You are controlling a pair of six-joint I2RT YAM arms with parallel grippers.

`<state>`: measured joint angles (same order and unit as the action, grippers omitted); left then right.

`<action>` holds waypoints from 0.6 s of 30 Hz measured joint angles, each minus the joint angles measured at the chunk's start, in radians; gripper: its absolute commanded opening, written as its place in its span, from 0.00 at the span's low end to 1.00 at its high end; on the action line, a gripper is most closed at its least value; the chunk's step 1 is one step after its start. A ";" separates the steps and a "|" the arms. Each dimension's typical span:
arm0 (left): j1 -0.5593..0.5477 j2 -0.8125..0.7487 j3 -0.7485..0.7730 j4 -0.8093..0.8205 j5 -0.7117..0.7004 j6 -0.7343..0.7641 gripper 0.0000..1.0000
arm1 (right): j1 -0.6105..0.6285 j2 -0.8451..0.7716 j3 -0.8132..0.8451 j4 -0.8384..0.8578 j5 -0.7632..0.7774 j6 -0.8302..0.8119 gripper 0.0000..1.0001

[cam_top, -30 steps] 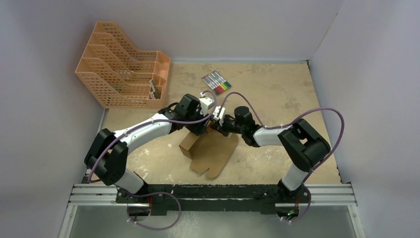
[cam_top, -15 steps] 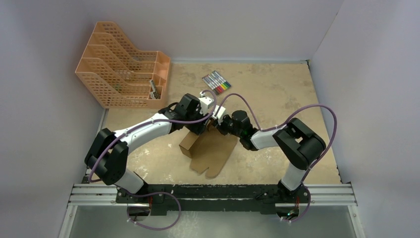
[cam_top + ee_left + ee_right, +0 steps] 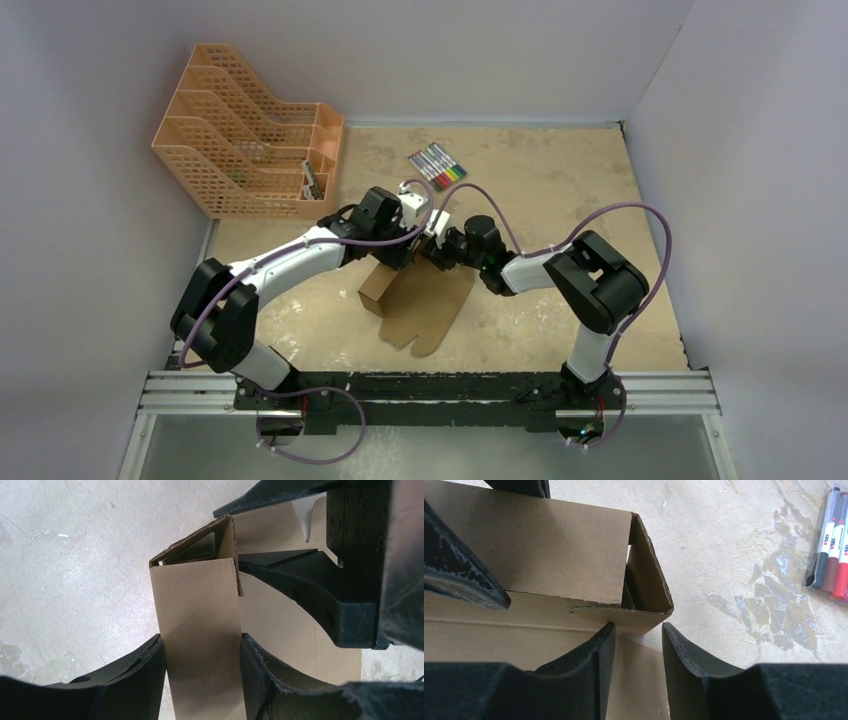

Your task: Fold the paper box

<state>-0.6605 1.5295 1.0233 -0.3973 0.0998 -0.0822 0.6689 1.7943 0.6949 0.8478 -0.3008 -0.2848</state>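
Top external view: the paper box (image 3: 428, 305) lies in the middle of the table (image 3: 560, 200), nearer the arms than the pack of markers (image 3: 438, 166). It is a flat brown sheet with a box-shaped tube folded along its left side, where both grippers meet. The step in hand looks to be shaping the end of that tube. To do it well, I'd keep the left grip steady as an anchor and press the loose end flap square along its crease, without dragging the sheet sideways. The left gripper (image 3: 200, 645) is about half open, its fingers (image 3: 135, 665) clamped on either side of the folded box body. The right gripper (image 3: 638, 630) stands narrowly parted just beside the box's open corner and holds nothing. One fingertip seems to touch the cardboard edge.
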 measured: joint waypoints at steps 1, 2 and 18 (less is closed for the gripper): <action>0.001 0.000 0.000 -0.002 0.000 0.000 0.41 | -0.002 0.002 0.005 -0.006 -0.010 -0.003 0.44; 0.002 0.000 0.001 -0.003 0.000 0.000 0.41 | -0.004 0.005 0.011 -0.013 -0.019 -0.008 0.44; 0.007 0.002 0.009 -0.018 0.024 0.040 0.40 | -0.082 0.074 0.040 0.046 -0.240 0.071 0.45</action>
<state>-0.6537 1.5314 1.0325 -0.4156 0.1238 -0.0418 0.5873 1.8683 0.7349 0.8936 -0.5404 -0.2142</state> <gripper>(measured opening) 0.503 0.461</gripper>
